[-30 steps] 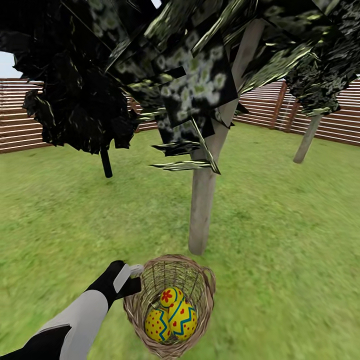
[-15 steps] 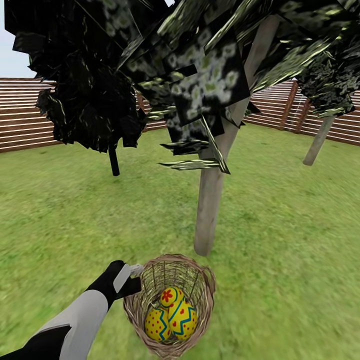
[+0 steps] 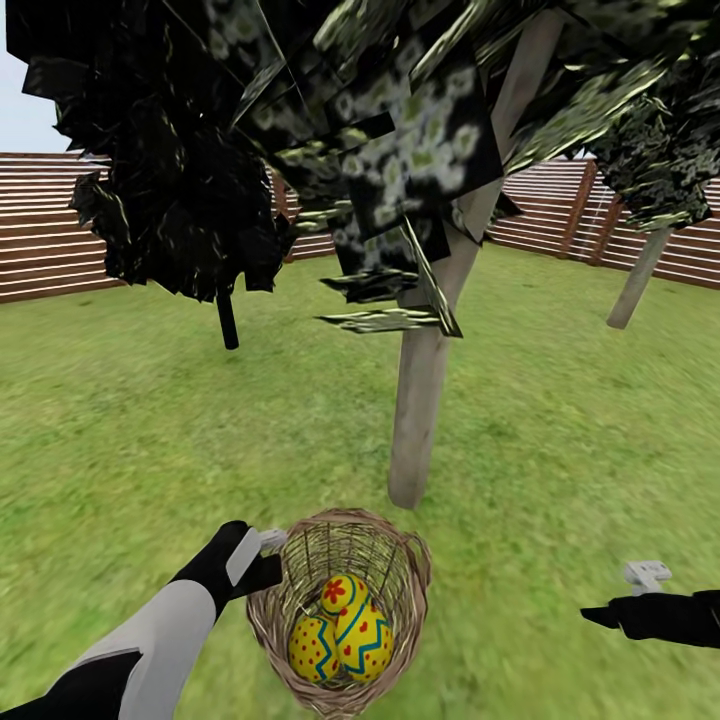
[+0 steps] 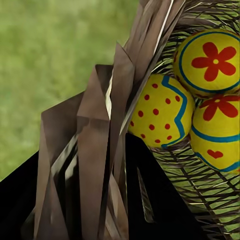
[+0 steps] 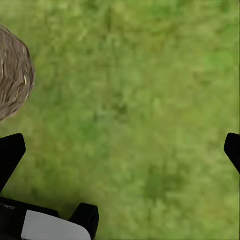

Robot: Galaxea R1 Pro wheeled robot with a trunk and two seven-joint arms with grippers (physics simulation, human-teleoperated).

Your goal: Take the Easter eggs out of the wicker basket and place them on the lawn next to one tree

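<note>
Gripping open-weave wicker basket [image 3: 338,610] rim: left gripper [image 3: 262,558] | three glossy eggs [image 3: 343,629] inside | right gripper [image 5: 120,150] newly entered, spread wide over grass [image 3: 560,440]

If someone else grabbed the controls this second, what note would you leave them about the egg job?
Left claw: shut on the wicker basket rim, carrying it.
Right claw: open, empty, over the lawn beside the basket.
Easter eggs: all three lie in the basket, seen clearly by the left wrist camera.
The tree with the pale trunk stands just beyond the basket.
Done: basket brought near the tree.
Left: lift each egg out and set all three on the grass by that trunk.
</note>
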